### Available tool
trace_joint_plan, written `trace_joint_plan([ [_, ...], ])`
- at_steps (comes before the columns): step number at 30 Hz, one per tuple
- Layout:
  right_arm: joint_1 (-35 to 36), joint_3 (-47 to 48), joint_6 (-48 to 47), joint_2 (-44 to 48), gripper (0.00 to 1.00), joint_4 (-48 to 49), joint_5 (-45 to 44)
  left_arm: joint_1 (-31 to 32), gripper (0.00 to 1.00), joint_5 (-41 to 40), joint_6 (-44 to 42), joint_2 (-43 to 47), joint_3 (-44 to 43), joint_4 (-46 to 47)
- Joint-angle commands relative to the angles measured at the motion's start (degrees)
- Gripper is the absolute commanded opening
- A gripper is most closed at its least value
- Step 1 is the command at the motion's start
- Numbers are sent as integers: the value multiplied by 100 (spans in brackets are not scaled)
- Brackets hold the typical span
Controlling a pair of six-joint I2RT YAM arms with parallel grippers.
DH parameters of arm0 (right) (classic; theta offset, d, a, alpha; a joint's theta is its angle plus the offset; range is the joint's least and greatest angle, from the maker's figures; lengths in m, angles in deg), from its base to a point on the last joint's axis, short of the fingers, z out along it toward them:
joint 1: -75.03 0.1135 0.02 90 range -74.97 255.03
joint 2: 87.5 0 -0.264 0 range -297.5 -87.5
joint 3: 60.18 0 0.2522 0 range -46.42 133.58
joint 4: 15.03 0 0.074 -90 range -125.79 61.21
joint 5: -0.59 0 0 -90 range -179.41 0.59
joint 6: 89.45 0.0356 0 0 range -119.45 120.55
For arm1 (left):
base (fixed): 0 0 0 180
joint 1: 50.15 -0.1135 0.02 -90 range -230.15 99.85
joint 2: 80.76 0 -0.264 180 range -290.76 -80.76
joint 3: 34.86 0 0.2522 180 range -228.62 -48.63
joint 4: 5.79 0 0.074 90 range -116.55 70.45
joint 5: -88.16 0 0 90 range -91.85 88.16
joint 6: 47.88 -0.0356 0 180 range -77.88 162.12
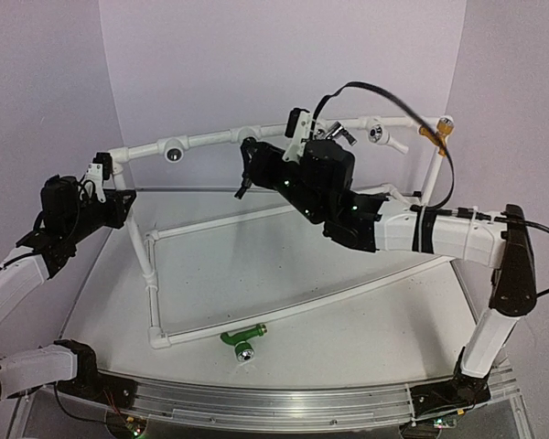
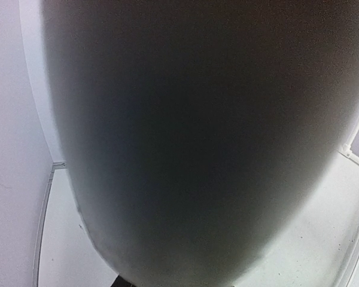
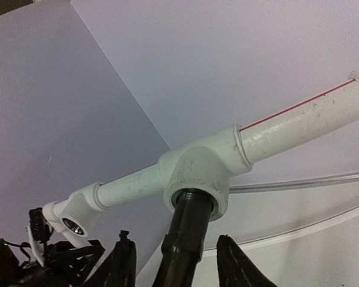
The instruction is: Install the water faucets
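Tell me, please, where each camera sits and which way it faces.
Top external: above and behind the bases, looking down at the table and white pipe frame; left arm and right arm show.
Left wrist: on the left arm, facing a dark blurred surface that fills the view; its own tool cannot be made out.
Right wrist: looking up along the right tool, whose fingers straddle the dark faucet in a tee fitting.
Shared: top external and right wrist both show the white pipe frame.
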Motion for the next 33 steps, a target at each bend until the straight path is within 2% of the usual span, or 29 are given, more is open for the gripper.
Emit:
trace_joint_plan([
  [1,-278,-169,-56,859,64,-373,543,-134,0,-172,496,38,-121,-320],
  [2,-278,-161,-336,946,69,-577,762,-135,0,-192,496,46,-120,-320],
  [5,-263,-34,-1424,1203,76,-1522,1361,-138,0,-340,489,44,-114,-320],
  [9,-149,32,-3822,1644,86,-2669,2351,-138,0,-499,496,49,-109,-320],
  [11,31,82,-5380,1786,90,-3337,2507,-137,0,-484,501,46,-117,-321],
  [13,316,137,-6924,1834,94,-3832,2157,-138,0,-439,502,34,-129,-324],
  [18,817,254,-10333,1430,98,-3918,-24,-133,0,-434,489,49,-122,-331],
  [22,819,-32,-12779,1046,98,-2726,-1059,-138,0,-417,488,35,-109,-329],
  [24,820,46,-13382,883,98,-2163,-1144,-140,0,-414,488,32,-112,-329],
  [29,819,268,-14349,534,98,-1582,-1124,-140,0,-406,488,38,-113,-329],
  [33,815,646,-14551,208,98,-1449,-1039,-139,0,-385,490,50,-118,-329],
])
